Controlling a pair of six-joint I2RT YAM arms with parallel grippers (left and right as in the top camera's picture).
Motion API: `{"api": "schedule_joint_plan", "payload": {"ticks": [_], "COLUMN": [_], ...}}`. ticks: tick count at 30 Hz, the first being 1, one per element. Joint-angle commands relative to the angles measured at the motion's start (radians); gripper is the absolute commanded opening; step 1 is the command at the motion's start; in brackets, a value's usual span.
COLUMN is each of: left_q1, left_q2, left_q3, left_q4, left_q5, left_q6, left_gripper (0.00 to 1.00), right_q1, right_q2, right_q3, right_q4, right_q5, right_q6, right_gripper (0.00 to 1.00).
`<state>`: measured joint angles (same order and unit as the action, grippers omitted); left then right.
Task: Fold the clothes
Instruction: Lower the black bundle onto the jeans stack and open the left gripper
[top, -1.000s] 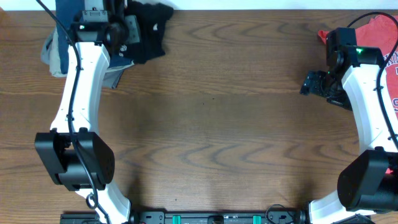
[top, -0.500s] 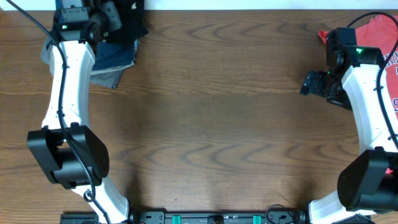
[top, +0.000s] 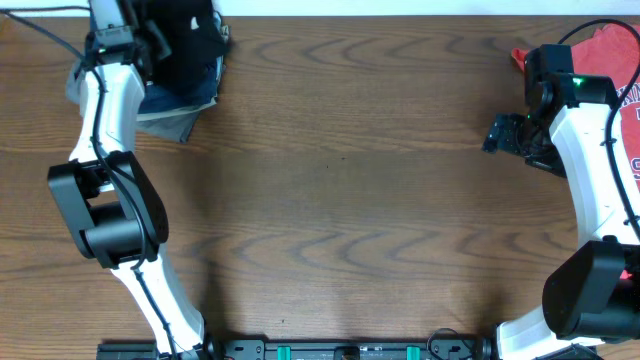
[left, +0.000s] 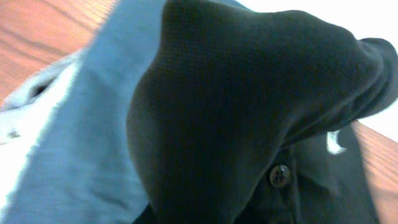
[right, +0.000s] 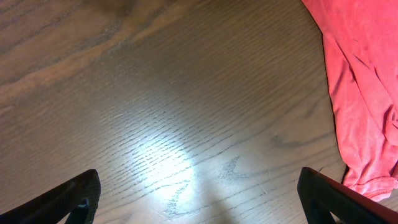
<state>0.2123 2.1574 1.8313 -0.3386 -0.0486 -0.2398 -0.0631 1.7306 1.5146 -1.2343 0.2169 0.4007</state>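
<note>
Black shirt (top: 190, 40) lies bunched at the far-left corner of the wooden surface (top: 350, 200), on top of a pile of blue and grey clothes (top: 175, 100); the left arm (top: 105, 110) reaches into that corner, its left fingers hidden by cloth, so I cannot tell whether they pinch it; near the surface's right edge the right fingers (right: 78, 196) are spread wide over bare wood; the coral-red T-shirt (top: 605, 45) lies at the far-right corner.

Coral-red T-shirt (right: 364, 93) lies on the wooden table (right: 155, 93).
</note>
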Motion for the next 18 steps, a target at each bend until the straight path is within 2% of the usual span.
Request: {"api": "schedule_joint_plan", "payload": {"ticks": [1, 2, 3, 15, 16, 18], "left_q1": [0.040, 0.048, 0.055, 0.072, 0.067, 0.059], "left_q2": [0.002, 0.002, 0.002, -0.043, -0.043, -0.043], "left_q3": [0.034, 0.034, 0.034, 0.034, 0.034, 0.034], "left_q4": [0.016, 0.013, 0.011, 0.023, 0.027, 0.030], "left_q5": [-0.106, -0.106, -0.106, -0.093, -0.091, -0.090], "left_q6": [-0.017, -0.017, -0.017, -0.018, -0.018, -0.022], "left_gripper": [0.34, 0.51, 0.61, 0.61, 0.60, 0.43], "right_q1": [-0.008, -0.008, -0.008, -0.008, -0.008, -0.008], "right_q2": [-0.003, -0.003, -0.003, -0.003, -0.003, -0.003], "right_q3": [0.008, 0.008, 0.008, 0.008, 0.008, 0.008], "right_q4": [0.000, 0.000, 0.000, 0.000, 0.000, 0.000], "right_q5": [0.007, 0.007, 0.007, 0.007, 0.007, 0.007], "right_q6": [-0.009, -0.009, -0.009, -0.009, -0.009, -0.009], "right_gripper": [0.99, 0.99, 0.99, 0.99, 0.99, 0.99]}}
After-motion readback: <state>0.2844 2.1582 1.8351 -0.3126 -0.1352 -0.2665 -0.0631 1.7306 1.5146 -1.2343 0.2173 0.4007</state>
